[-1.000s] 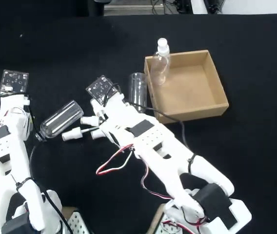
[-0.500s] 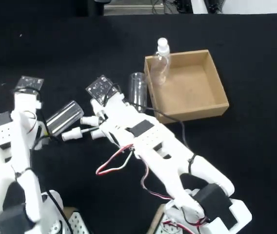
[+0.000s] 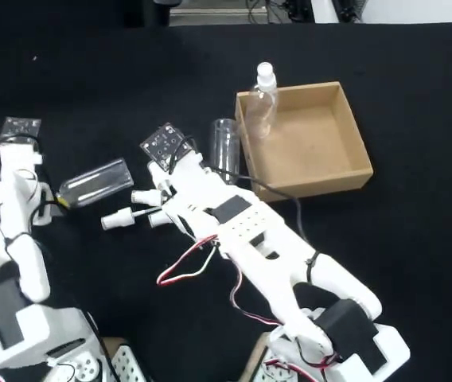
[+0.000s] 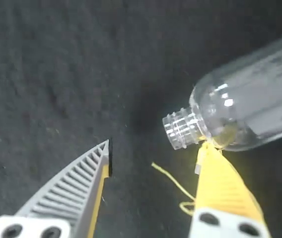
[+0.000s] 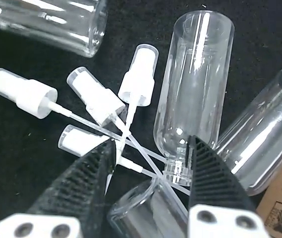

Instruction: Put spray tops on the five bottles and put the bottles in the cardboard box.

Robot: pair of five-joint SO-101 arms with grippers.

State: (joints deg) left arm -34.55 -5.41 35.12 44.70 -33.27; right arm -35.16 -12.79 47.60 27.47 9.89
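Observation:
A clear uncapped bottle (image 3: pixel 95 181) (image 4: pixel 250 104) lies on the black table. Its threaded neck rests against the tip of the yellow finger (image 4: pixel 220 183) of my left gripper (image 4: pixel 156 148) (image 3: pixel 51 208), which is open and holds nothing. Several white spray tops (image 5: pixel 94 94) (image 3: pixel 116 220) lie loose with their tubes crossing. My right gripper (image 5: pixel 151 144) (image 3: pixel 158 208) hovers open over them and over the neck of a second lying bottle (image 5: pixel 195 74). More uncapped bottles (image 5: pixel 260 144) lie beside it. The cardboard box (image 3: pixel 353 163) holds one upright capped bottle (image 3: pixel 264 103) in its far left corner.
An open clear bottle (image 3: pixel 224 147) lies just outside the box's left wall. Red and white wires (image 3: pixel 186 267) loop off the right arm onto the table. Open black table lies right of and beyond the box.
My left arm swung right, then drew back to the left. The bottle by it now lies flatter and a little farther from the spray tops. The right arm kept still.

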